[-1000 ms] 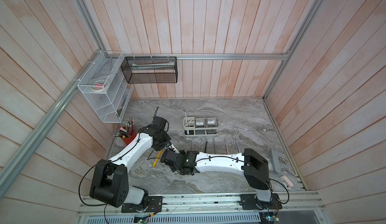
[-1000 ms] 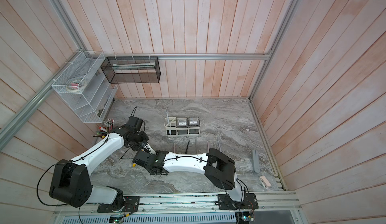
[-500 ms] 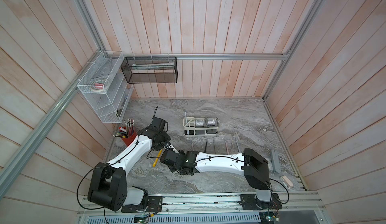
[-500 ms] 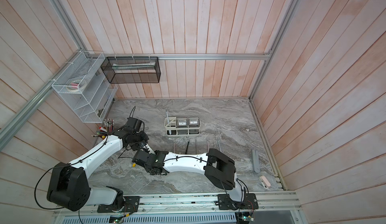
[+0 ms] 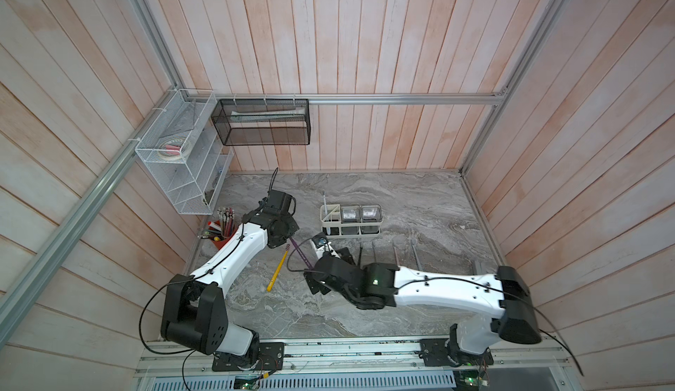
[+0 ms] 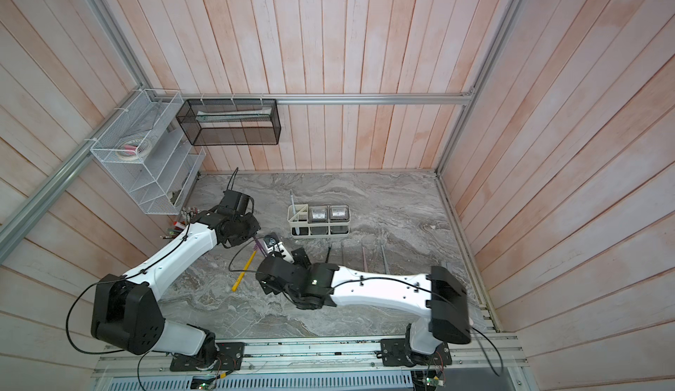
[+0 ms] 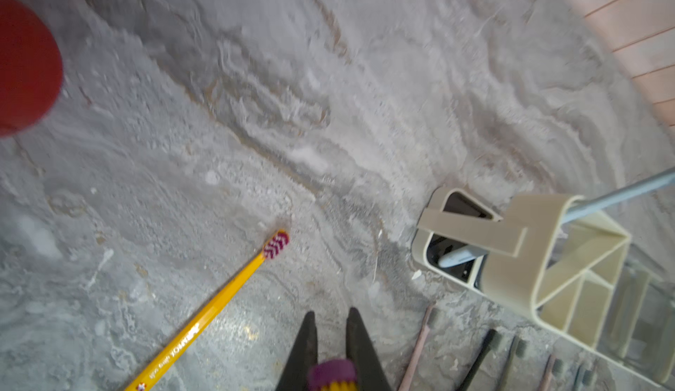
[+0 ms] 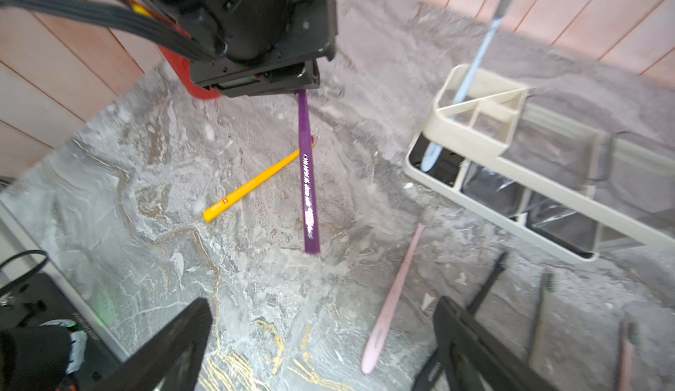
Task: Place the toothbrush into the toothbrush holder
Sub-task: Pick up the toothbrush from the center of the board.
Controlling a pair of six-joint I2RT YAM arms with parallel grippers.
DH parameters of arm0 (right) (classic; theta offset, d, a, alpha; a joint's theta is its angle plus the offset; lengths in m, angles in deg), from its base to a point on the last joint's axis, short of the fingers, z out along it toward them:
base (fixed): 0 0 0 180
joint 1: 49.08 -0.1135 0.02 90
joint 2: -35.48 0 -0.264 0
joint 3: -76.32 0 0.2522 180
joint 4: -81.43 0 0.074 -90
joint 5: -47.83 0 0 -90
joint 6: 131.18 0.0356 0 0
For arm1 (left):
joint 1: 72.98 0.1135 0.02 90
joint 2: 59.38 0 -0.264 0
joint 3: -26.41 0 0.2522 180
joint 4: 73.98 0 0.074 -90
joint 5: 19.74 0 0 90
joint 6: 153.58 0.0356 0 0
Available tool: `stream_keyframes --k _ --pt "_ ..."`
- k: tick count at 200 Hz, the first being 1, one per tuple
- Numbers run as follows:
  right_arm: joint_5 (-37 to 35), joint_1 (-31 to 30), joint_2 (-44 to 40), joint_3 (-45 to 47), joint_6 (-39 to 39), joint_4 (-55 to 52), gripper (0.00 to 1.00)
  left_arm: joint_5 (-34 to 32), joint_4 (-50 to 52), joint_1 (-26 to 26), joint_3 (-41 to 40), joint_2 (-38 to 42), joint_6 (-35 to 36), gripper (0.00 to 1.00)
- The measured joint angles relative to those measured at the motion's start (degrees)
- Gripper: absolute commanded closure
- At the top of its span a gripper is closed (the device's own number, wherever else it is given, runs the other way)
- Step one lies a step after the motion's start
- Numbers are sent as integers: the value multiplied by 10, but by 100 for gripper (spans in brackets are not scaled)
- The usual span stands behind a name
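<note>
My left gripper point(image 7: 330, 314) is shut on the bristle end of a purple toothbrush point(image 8: 306, 181). The handle slants down toward the marble table, as both top views show point(image 5: 300, 253) point(image 6: 260, 247). My right gripper point(image 8: 321, 305) stands wide open in front of the handle's lower end, with nothing between its fingers. The cream toothbrush holder point(image 5: 351, 233) point(image 8: 471, 115) stands behind and to the right, with a pale blue toothbrush point(image 8: 475, 57) upright in its divided slot. Next to that are two clear cups.
A yellow toothbrush point(image 5: 277, 270) point(image 7: 219, 305) lies on the table under the purple one. A pink toothbrush point(image 8: 392, 298) and several dark ones point(image 5: 361, 257) lie in a row in front of the holder. A red cup of pens point(image 5: 222, 230) stands at the left wall.
My right gripper has opened and let go of the purple toothbrush's handle. The left gripper keeps its hold on the bristle end and has moved up a little.
</note>
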Motion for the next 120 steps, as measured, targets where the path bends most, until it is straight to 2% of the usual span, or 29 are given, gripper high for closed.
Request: stream_keyframes --k 29,49,79,120 --pt "-18 2 -223 154 -13 91 2 -38 -18 -2 62 4 51 100" --pt "-19 16 -335 227 -12 117 2 -64 -38 -11 97 5 84 100" --pt "-19 39 -413 281 -7 113 2 -122 -85 -55 155 5 140 100" --pt "-19 47 -453 310 -4 88 2 -228 -229 -164 173 5 261 100"
